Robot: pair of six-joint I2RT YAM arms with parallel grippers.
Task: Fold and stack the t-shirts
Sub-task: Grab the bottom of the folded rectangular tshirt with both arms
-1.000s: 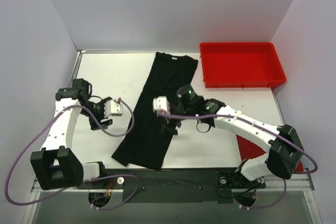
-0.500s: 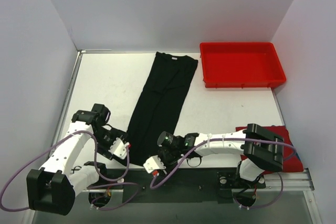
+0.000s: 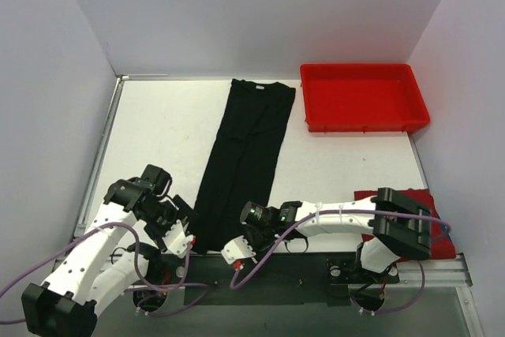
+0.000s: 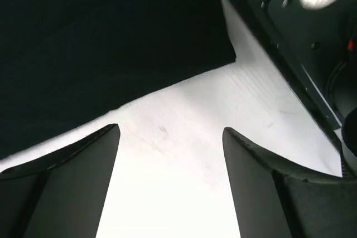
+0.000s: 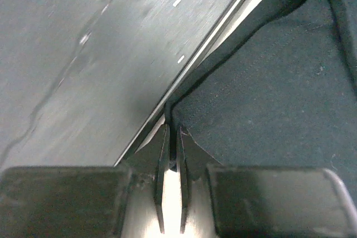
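we are at the start of the crosswise fold on the plain black cloth t-shirt [image 3: 245, 155], which lies as a long narrow strip down the flat white table [image 3: 158, 132], collar at the far edge and hem at the near edge. both arms have their ends at that hem.

the right gripper [image 5: 172, 137] sits at the hem's right corner. in the right wrist view its jaws are drawn almost together with the cloth's edge pinched between them, so we judge it has its hold. the left gripper [image 4: 170, 132] is spread wide, with bare table between its fingers and the hem's left corner just ahead, not yet touched.

the plain red cloth t-shirt [image 3: 363, 196] lies at the near right corner, partly under the right arm, well apart from the rigid red rectangular plastic tray [image 3: 359, 96] at the far right.

next, we think the left gripper must slide forward onto the corner and pinch it. then both ends can lift level and carry the hem towards the collar, keeping the strip taut so that it does not skew.
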